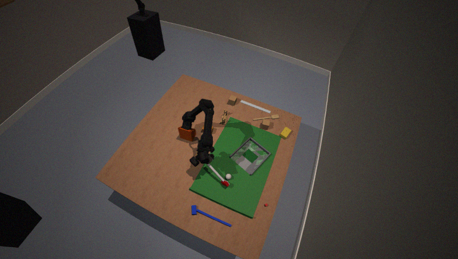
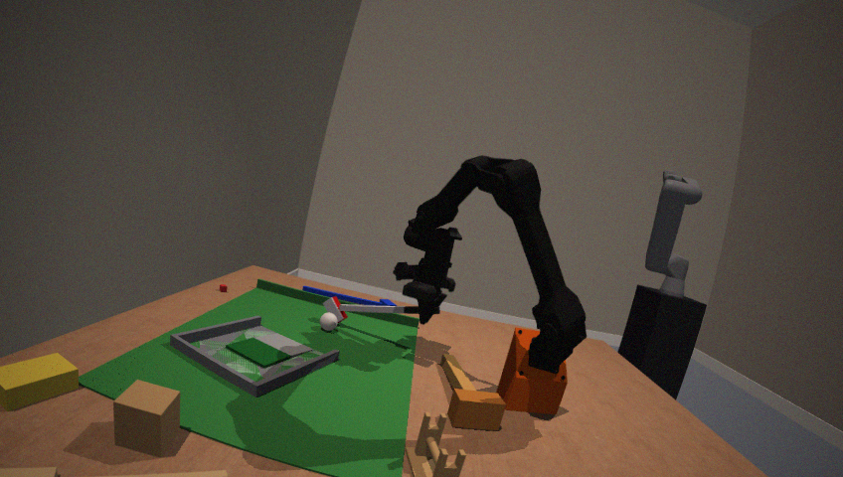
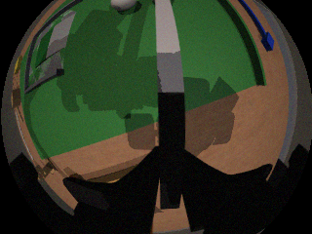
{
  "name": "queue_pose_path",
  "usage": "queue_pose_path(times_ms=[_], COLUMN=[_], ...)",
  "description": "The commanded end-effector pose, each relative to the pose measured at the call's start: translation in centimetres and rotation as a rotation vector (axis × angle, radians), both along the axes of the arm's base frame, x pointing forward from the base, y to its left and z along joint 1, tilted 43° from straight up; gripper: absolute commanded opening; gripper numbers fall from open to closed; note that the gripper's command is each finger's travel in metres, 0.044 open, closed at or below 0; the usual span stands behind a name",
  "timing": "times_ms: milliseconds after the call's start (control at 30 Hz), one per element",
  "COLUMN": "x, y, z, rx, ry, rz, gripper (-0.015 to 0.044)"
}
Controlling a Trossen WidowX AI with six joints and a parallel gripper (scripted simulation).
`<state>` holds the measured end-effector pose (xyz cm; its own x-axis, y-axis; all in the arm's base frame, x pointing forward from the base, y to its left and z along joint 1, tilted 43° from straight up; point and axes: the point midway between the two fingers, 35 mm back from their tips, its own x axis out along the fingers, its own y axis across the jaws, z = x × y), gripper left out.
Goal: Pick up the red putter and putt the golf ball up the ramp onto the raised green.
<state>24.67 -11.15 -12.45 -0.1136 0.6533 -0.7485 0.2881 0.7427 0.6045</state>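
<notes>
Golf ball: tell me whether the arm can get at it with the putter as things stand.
Probably yes. The gripper is shut on the red putter, whose red head sits right beside the golf ball on the green mat. Nothing stands between head and ball; whether they touch is unclear.

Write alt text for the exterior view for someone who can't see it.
A black robot arm's claw grips a red putter by its shaft, the red head right behind a white golf ball on a green mat. A grey-walled raised green sits nearby.
</notes>
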Motion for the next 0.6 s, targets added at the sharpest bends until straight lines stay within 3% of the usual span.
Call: queue_pose_path(times_ms=[0,567], x=[0.0,-0.9], y=[-0.1,-1.8], z=[0.1,-1.8], rx=[-0.001,0.003], ry=[-0.001,0.005], rz=[0.0,-0.015], gripper=[0.0,0.0])
